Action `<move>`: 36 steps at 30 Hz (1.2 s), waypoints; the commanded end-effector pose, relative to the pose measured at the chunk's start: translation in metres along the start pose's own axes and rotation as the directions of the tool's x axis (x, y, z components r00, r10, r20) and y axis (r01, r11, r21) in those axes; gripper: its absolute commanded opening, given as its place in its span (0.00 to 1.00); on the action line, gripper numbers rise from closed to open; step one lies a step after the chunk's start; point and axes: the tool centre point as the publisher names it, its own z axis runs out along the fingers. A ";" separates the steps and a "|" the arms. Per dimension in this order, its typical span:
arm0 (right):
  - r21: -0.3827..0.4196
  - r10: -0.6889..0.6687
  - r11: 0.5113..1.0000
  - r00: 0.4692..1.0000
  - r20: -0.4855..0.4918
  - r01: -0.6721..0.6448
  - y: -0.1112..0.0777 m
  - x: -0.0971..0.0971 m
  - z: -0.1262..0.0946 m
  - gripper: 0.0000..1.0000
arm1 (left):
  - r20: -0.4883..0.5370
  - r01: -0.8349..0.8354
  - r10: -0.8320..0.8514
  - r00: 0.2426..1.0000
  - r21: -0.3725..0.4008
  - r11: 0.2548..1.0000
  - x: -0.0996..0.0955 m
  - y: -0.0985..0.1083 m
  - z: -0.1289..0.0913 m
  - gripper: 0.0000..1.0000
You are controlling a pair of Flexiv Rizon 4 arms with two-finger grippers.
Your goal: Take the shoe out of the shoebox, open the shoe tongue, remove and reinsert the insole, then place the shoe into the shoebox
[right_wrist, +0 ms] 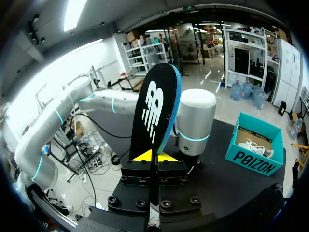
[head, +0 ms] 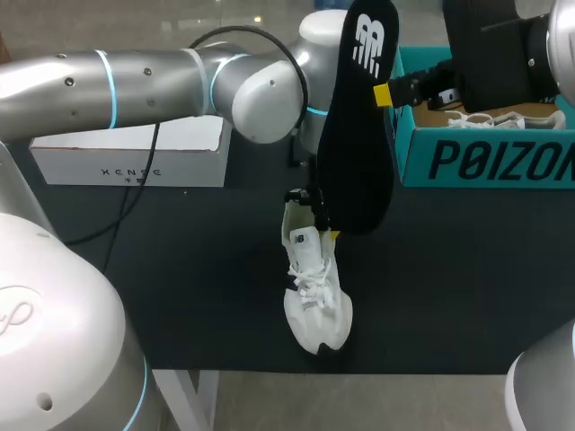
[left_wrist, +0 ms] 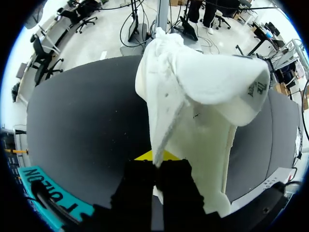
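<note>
The shoe (head: 316,305) is matt white cloth, the insole (head: 359,135) smooth black (perhaps foam).

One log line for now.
left gripper: shut on shoe | right gripper: shut on insole, raised | step: insole out

**What the views keep out of sight**

From the left wrist, the shoe's (left_wrist: 193,96) edge disappears between the fingers of the left claw (left_wrist: 155,157), where only a sliver of yellow shows. In the head view the insole (head: 359,117) covers most of that claw. The shoebox (head: 485,157) runs off the edge, and the right arm hides part of the second shoe (head: 503,118) inside. From the right wrist, the insole's lower end is buried in the right claw (right_wrist: 150,157).
</note>
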 end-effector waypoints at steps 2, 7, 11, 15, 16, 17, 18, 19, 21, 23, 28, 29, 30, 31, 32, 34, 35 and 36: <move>0.006 0.001 1.000 1.000 0.000 -0.001 0.004 0.001 0.004 0.00 | -0.017 -0.033 0.032 0.999 -0.016 0.999 -0.010 -0.005 0.000 0.00; 0.006 0.001 1.000 1.000 0.000 -0.001 0.004 0.001 0.004 0.00 | -0.030 -0.060 0.059 0.998 -0.021 0.998 -0.014 -0.009 0.007 0.00; 0.006 0.001 1.000 1.000 0.000 -0.001 0.004 0.001 0.004 0.00 | -0.031 -0.070 0.069 0.997 -0.026 0.997 -0.017 -0.008 0.011 0.00; 0.006 0.001 1.000 1.000 0.000 -0.001 0.004 0.001 0.004 0.00 | -0.016 -0.077 0.076 0.997 -0.027 0.997 -0.019 -0.004 0.014 0.00; 0.006 0.001 1.000 1.000 0.000 -0.001 0.004 0.001 0.004 0.00 | -0.011 -0.087 0.086 0.996 -0.036 0.996 -0.019 -0.003 0.015 0.00; 0.006 0.001 1.000 1.000 0.000 -0.001 0.004 0.001 0.004 0.00 | 0.008 -0.093 0.093 0.996 -0.040 0.995 -0.019 -0.002 0.015 0.00; 0.006 0.001 1.000 1.000 0.000 -0.001 0.004 0.001 0.004 0.00 | 0.005 -0.093 0.093 0.996 -0.037 0.995 -0.020 -0.002 0.015 0.00; 0.006 0.001 1.000 1.000 0.000 -0.001 0.004 0.001 0.004 0.00 | 0.007 -0.094 0.094 0.996 -0.042 0.995 -0.019 -0.002 0.015 0.11; 0.006 0.001 1.000 1.000 0.000 -0.001 0.004 0.001 0.004 0.00 | 0.026 -0.098 0.100 0.995 -0.044 0.994 -0.020 -0.001 0.015 1.00; 0.006 0.001 1.000 1.000 0.000 -0.001 0.004 0.001 0.004 0.00 | 0.069 -0.083 0.086 0.994 -0.049 0.995 -0.021 0.001 0.013 1.00; 0.006 0.001 1.000 1.000 0.000 -0.001 0.004 0.001 0.004 0.00 | 0.249 -0.035 0.034 0.968 0.001 0.999 -0.023 -0.002 -0.012 1.00; 0.006 0.001 1.000 1.000 0.000 -0.001 0.004 0.001 0.004 0.00 | 0.286 -0.015 0.006 0.958 0.027 1.000 -0.023 -0.001 -0.020 1.00; 0.006 0.001 1.000 1.000 0.000 -0.001 0.004 0.001 0.004 0.00 | 0.334 0.003 -0.020 0.942 0.050 0.999 -0.023 0.001 -0.027 1.00; 0.006 0.001 1.000 1.000 0.000 -0.001 0.004 0.001 0.004 0.00 | 0.376 0.013 -0.039 0.926 0.072 0.997 -0.023 0.003 -0.034 1.00; 0.006 0.001 1.000 1.000 0.000 -0.001 0.004 0.001 0.004 0.00 | 0.408 0.027 -0.064 0.911 0.096 0.995 -0.022 0.006 -0.040 1.00; 0.006 0.001 1.000 1.000 0.000 -0.001 0.004 0.001 0.004 0.00 | 0.503 0.042 -0.113 0.857 0.150 0.988 -0.018 0.012 -0.053 1.00; 0.006 0.001 1.000 1.000 0.000 -0.001 0.004 0.001 0.004 0.00 | 0.538 0.044 -0.147 0.830 0.200 0.979 -0.016 0.014 -0.059 1.00; 0.006 0.001 1.000 1.000 0.000 -0.001 0.004 0.001 0.004 0.00 | 0.584 0.043 -0.193 0.788 0.262 0.964 -0.013 0.017 -0.067 1.00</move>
